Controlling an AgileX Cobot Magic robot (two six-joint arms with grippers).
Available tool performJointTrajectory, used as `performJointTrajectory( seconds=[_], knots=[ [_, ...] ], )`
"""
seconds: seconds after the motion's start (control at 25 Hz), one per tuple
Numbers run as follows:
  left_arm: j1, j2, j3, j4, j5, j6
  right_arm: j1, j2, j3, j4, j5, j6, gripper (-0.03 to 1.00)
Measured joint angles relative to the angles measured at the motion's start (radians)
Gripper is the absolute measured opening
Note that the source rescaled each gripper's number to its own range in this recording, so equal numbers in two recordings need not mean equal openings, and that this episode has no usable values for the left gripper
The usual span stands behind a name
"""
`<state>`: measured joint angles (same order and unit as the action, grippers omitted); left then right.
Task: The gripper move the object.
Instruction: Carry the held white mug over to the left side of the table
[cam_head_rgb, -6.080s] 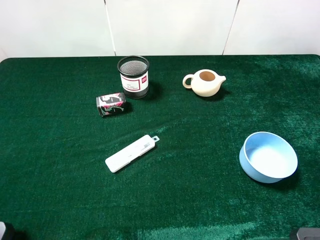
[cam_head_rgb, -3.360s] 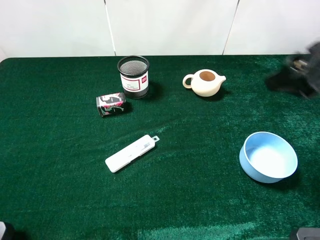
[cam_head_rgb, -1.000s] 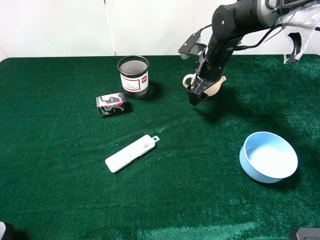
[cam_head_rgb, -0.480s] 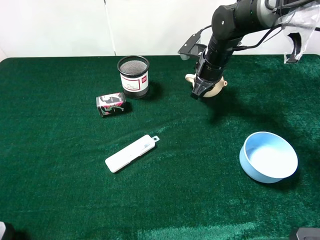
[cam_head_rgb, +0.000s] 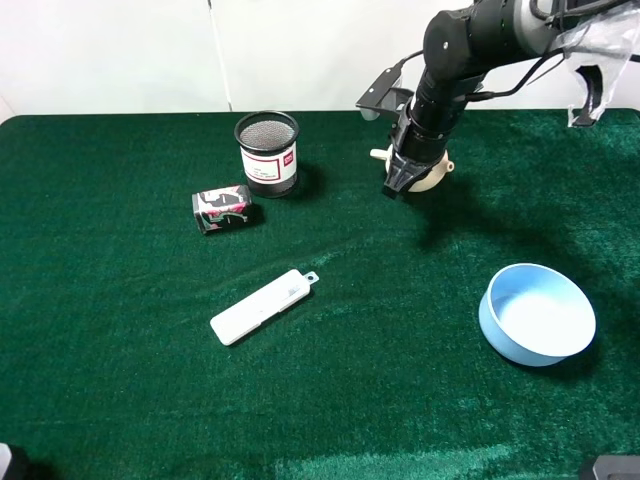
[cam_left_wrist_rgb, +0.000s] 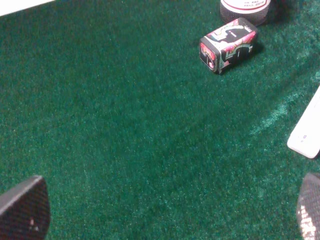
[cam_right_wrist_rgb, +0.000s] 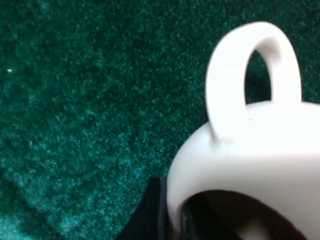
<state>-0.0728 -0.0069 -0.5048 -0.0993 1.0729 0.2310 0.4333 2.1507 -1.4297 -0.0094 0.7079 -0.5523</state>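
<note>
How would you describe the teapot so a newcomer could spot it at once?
On the green cloth, look at the far side, right of the mesh cup. The right gripper holds the teapot there: small, cream and loop-handled, unlike the larger blue bowl.

Green cloth table, mesh pen cup, small printed box, white case, blue bowl

Squat cream teapot, far side of the green cloth — black right gripper pinching its rim beside the loop handle.
</note>
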Motion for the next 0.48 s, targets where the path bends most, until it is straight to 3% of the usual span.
performJointTrajectory(
  seconds=[0.28,0.48],
  knots=[
    [0.0,0.0,0.0,0.0,0.0,0.0,0.0,-0.081,0.0,-0.006,0.04,0.0,0.0],
    [0.0,0.0,0.0,0.0,0.0,0.0,0.017,-0.173,0.0,-0.013,0.138,0.0,0.0]
  ],
)
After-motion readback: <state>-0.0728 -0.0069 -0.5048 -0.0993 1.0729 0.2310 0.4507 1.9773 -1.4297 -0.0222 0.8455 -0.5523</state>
